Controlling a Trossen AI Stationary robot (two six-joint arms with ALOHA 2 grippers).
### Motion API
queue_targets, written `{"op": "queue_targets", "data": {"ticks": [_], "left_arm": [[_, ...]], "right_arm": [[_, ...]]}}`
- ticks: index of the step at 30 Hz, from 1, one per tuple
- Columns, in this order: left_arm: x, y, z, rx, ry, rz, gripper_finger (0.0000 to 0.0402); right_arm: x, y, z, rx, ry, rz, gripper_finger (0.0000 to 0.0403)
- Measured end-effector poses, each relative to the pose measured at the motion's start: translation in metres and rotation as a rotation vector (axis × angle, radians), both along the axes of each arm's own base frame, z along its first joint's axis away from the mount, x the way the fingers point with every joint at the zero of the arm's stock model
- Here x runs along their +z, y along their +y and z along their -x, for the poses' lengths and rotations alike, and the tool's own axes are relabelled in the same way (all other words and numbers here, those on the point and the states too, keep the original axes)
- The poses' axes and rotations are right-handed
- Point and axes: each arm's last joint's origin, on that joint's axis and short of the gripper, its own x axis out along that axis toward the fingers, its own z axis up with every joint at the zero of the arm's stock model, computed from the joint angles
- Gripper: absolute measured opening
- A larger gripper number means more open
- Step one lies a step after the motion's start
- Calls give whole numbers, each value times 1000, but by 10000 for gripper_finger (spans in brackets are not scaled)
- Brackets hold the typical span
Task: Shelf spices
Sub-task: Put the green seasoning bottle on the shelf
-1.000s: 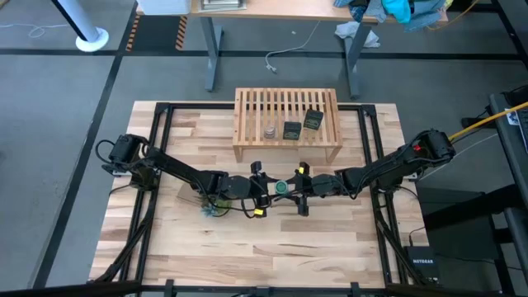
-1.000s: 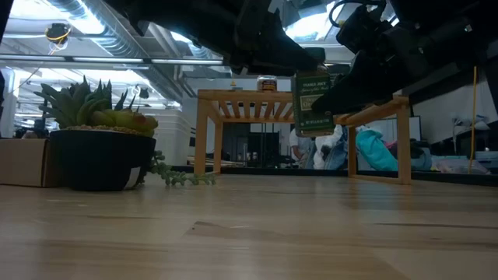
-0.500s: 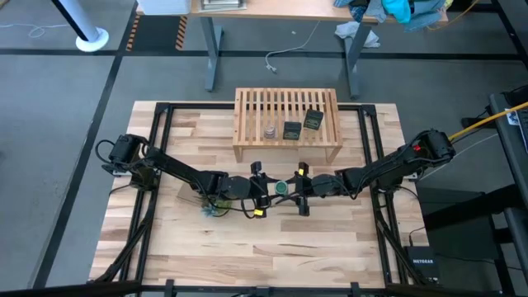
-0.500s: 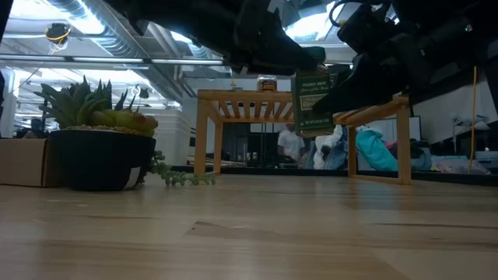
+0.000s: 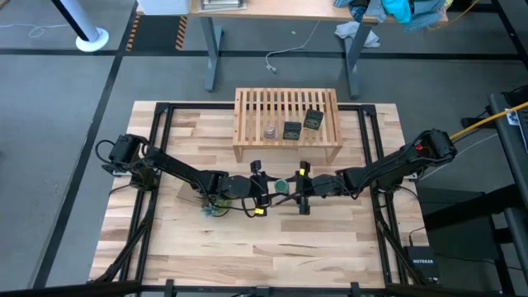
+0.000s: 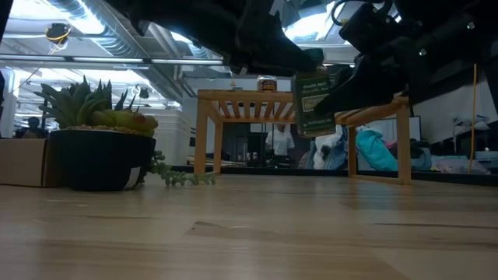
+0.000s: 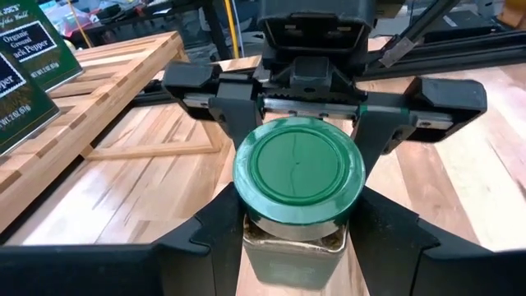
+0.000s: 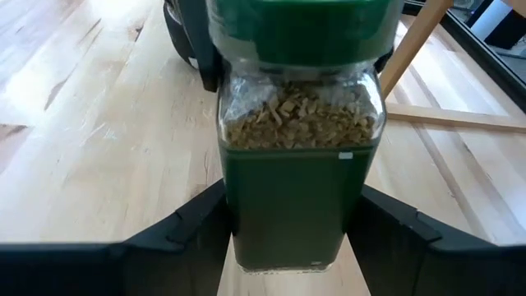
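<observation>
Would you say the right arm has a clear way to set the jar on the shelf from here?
Probably not yet: both the right claw and left claw grip the jar. Otherwise, the shelf shows free slats beside the spices.

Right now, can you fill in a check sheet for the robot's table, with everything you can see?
Surface: butcher-block table, bare wood in front.
Job's things: shelf holds two dark tins and a tiny jar; green-capped jar is lifted off the table.
Clutter: potted plant.
Grippers: left gripper and right gripper both clamp the green-capped jar.
Cables: a loose one on the floor.
Surroundings: desk, a person far behind.
</observation>
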Motion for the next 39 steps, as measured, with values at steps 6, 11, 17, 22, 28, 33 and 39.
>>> {"op": "queue_targets", "data": {"ticks": [6, 11, 17, 22, 28, 33, 39], "left_arm": [[1, 0, 0, 6, -5, 2, 170], [1, 0, 0, 3, -3, 2, 170], [2, -1, -1, -30, -18, 14, 170], [1, -2, -1, -44, -16, 53, 170], [-11, -3, -3, -35, 12, 103, 170], [-29, -8, -7, -32, 45, 115, 170], [-43, -9, -9, -24, 68, 131, 169]], "right_arm": [[9, -1, 4, 8, -16, -6, 223], [10, 0, 5, 24, -18, -19, 223], [11, 1, 4, 60, -24, -43, 223], [9, 2, 3, 78, -24, -64, 223], [-8, 5, -5, 73, 4, -106, 223], [-23, 6, -8, 75, 51, -98, 223], [-37, 7, -12, 75, 78, -91, 223]]}}
